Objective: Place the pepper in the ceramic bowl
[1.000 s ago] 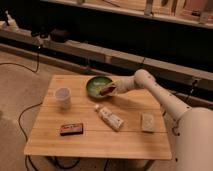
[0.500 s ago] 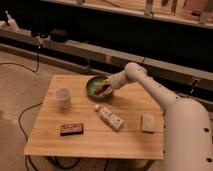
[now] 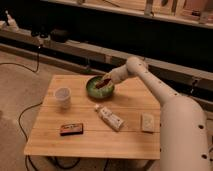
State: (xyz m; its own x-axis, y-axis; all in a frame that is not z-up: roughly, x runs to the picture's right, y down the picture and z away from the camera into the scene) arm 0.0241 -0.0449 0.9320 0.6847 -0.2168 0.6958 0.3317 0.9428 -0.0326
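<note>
The green ceramic bowl [image 3: 91, 90] stands at the back middle of the wooden table [image 3: 85, 145]. My gripper [image 3: 106, 80] reaches in from the right and hangs over the bowl's right half. It is opening around the slim dark-red pepper [image 3: 102, 84], which slants down from the fingers just above the bowl's inside. I cannot tell whether the pepper touches the bowl.
A white translucent cup [image 3: 62, 97] stands left of the bowl. A white tube [image 3: 110, 119] lies in the table's middle, a flat dark box [image 3: 71, 129] at the front left, a small pale block [image 3: 147, 122] at the right. Cables lie on the floor at the left.
My arm has swung left, carrying the pepper from the bowl's right edge to over the bowl. The other things have not moved.
</note>
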